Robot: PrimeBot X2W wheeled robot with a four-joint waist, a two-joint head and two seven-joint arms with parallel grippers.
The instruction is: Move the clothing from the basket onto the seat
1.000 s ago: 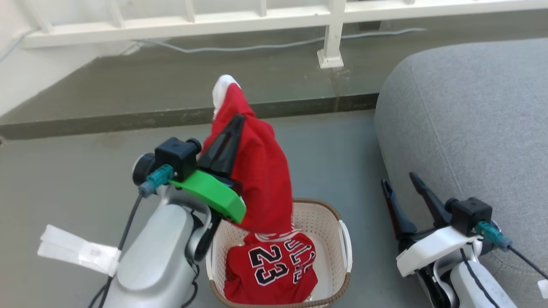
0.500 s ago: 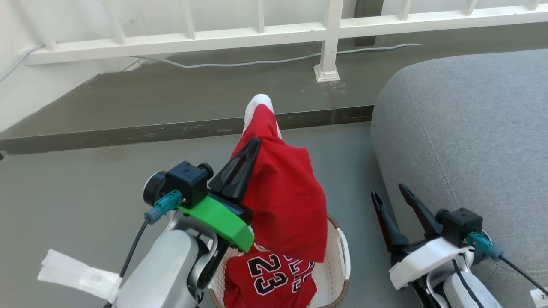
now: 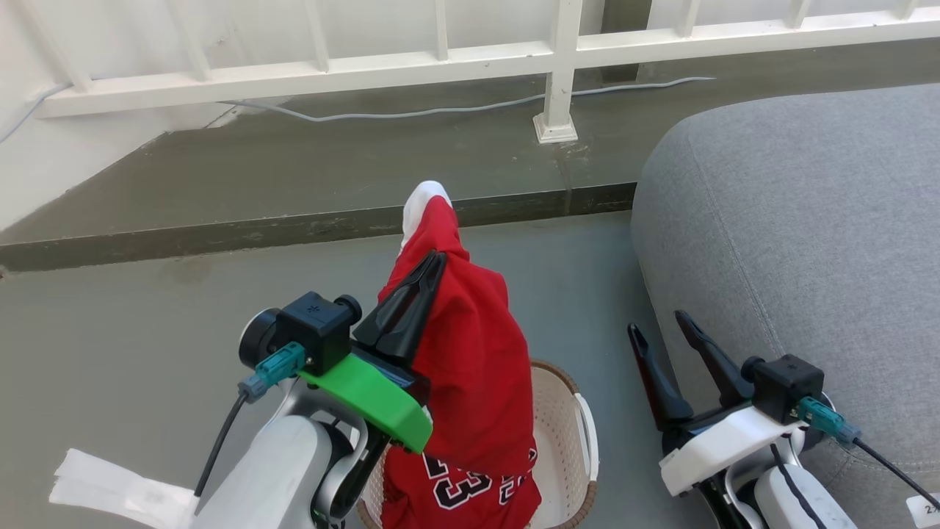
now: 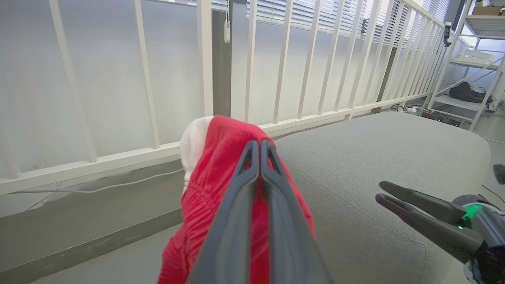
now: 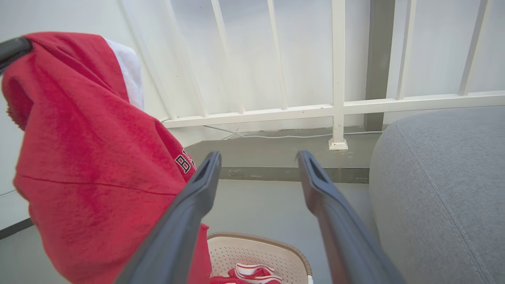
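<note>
- Gripping the white-tipped red garment (image 3: 477,367) with left gripper (image 3: 435,257) fingers clenched, high above the basket (image 3: 565,411).
- Lying inside the basket: the jersey (image 3: 455,492).
- Holding right gripper (image 3: 656,321) fingers spread, empty, beside the seat (image 3: 808,220).

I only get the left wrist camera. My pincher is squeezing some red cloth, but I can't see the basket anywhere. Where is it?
Observer: The head view has it. The basket sits directly under the red garment that your left gripper holds up.
Operator: Is there anything in it?
Observer: Yes, a red jersey with black-and-white numbers lies inside.
Operator: Is my cloth all the way out?
Observer: In the right wrist view its bottom hangs down to the basket's rim. I can't tell whether it touches the jersey.
</note>
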